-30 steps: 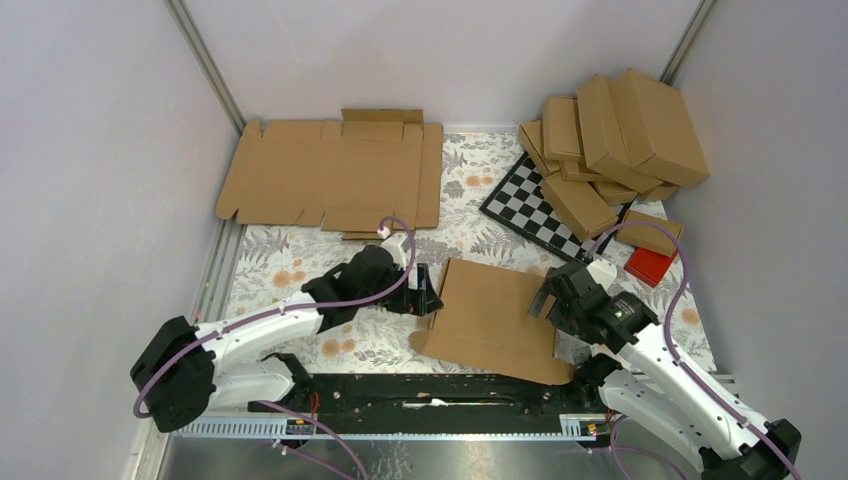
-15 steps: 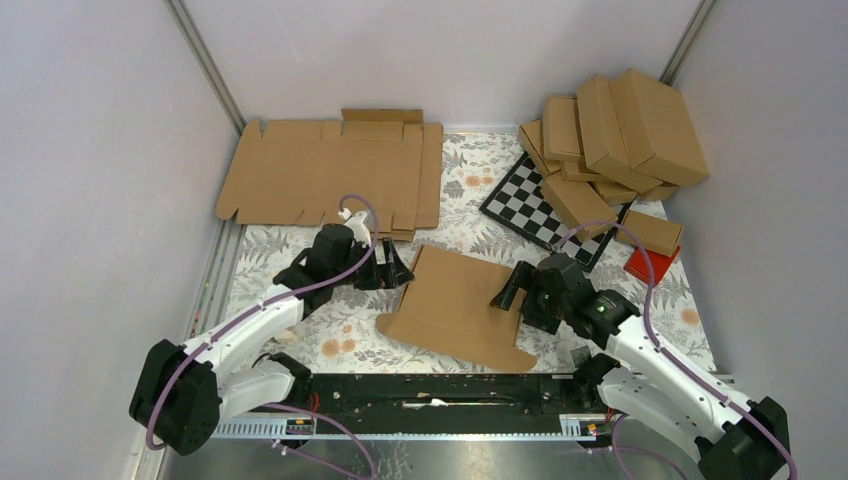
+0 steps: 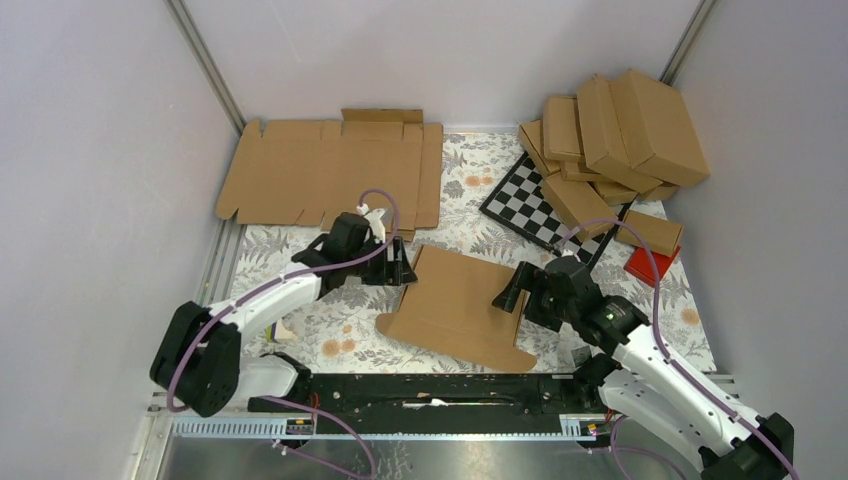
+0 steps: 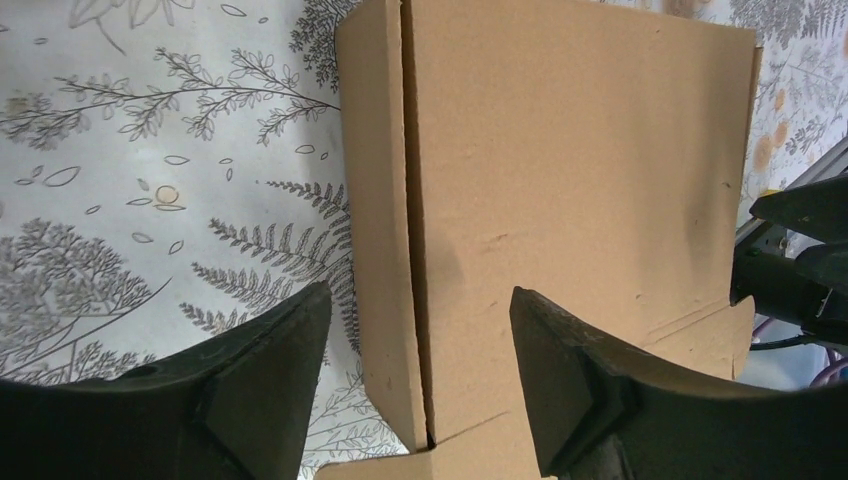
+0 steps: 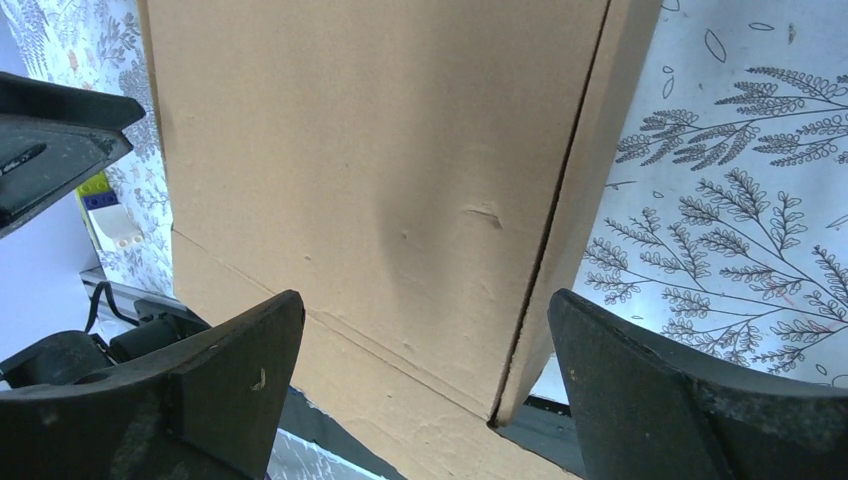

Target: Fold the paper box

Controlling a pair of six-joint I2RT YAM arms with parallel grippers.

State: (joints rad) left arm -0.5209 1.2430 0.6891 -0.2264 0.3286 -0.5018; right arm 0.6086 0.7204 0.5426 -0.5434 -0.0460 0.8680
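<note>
The paper box (image 3: 455, 305) is a brown cardboard piece lying partly folded in the middle of the floral table, with its side flaps turned up. My left gripper (image 3: 400, 268) is at the box's left edge. In the left wrist view the gripper (image 4: 420, 370) is open and straddles the left side flap and its crease on the box (image 4: 570, 150), touching nothing. My right gripper (image 3: 510, 295) is at the box's right edge. In the right wrist view the gripper (image 5: 425, 350) stands wide open over the right crease of the box (image 5: 380, 150).
A flat cardboard blank (image 3: 330, 175) lies at the back left. Several folded cartons (image 3: 620, 130) are piled at the back right over a checkered board (image 3: 535, 215). A small red block (image 3: 651, 265) sits at the right. A black rail (image 3: 430, 390) runs along the near edge.
The box has slid away from the arms and to the left. Both grippers followed it to its side edges. The left jaws have narrowed a little.
</note>
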